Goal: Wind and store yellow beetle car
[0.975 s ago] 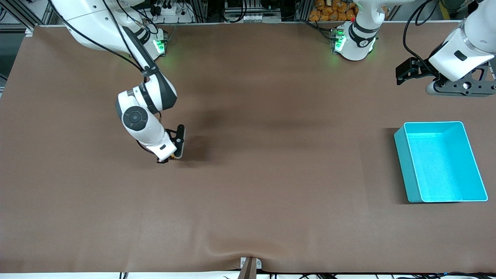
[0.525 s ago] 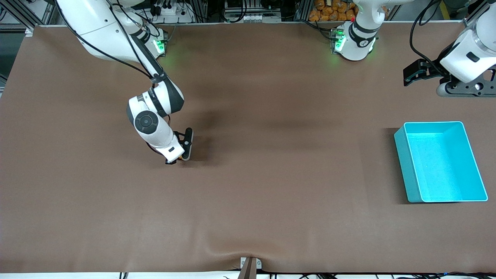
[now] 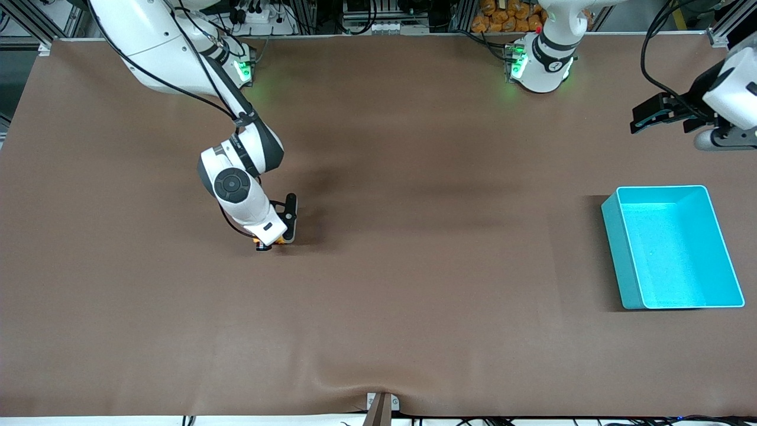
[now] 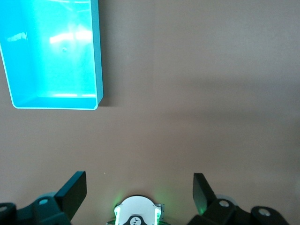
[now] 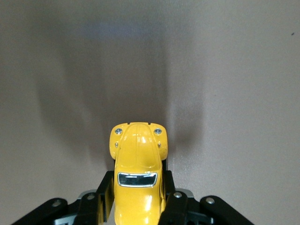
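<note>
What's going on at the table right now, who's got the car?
The right gripper has the yellow beetle car clamped between its fingers, low at the brown table toward the right arm's end; the front view shows only a sliver of the car under the wrist. The left gripper waits open, up in the air at its own end of the table, holding nothing. The teal bin sits empty at the left arm's end, so the car is not yet stored.

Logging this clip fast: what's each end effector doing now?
Left end effector: open, empty, waiting up near the bin.
Right end effector: closed on the yellow toy car.
</note>
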Action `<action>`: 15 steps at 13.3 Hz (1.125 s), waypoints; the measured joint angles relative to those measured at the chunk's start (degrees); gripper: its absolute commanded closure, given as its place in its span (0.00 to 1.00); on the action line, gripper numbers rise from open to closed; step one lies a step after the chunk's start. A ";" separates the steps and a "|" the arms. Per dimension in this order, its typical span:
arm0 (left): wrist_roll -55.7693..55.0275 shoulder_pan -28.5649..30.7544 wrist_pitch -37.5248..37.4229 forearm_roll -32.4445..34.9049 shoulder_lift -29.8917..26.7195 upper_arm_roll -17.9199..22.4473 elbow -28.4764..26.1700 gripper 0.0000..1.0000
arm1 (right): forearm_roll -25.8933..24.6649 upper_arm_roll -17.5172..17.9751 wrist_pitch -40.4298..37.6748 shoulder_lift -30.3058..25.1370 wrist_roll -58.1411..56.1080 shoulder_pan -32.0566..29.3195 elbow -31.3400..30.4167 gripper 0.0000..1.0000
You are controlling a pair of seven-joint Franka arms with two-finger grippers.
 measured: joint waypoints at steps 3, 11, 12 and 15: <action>-6.86 -0.25 -0.03 -0.72 0.00 -0.89 -0.39 0.00 | -1.23 -1.18 -0.77 -0.08 0.00 -0.02 -0.04 1.00; -14.97 -0.62 -0.03 -2.39 -0.07 -1.39 -1.10 0.00 | -2.84 -4.85 -1.56 -1.03 -0.43 -1.01 -1.54 1.00; -14.99 -0.59 -0.02 -2.39 -0.15 -1.37 -1.10 0.00 | -3.68 -4.92 -1.60 -1.19 -0.47 -1.67 -1.82 1.00; -15.06 -0.57 0.11 -2.40 -0.25 -1.37 -1.11 0.00 | -7.55 -4.96 -1.67 -1.31 -0.55 -3.88 -2.30 0.99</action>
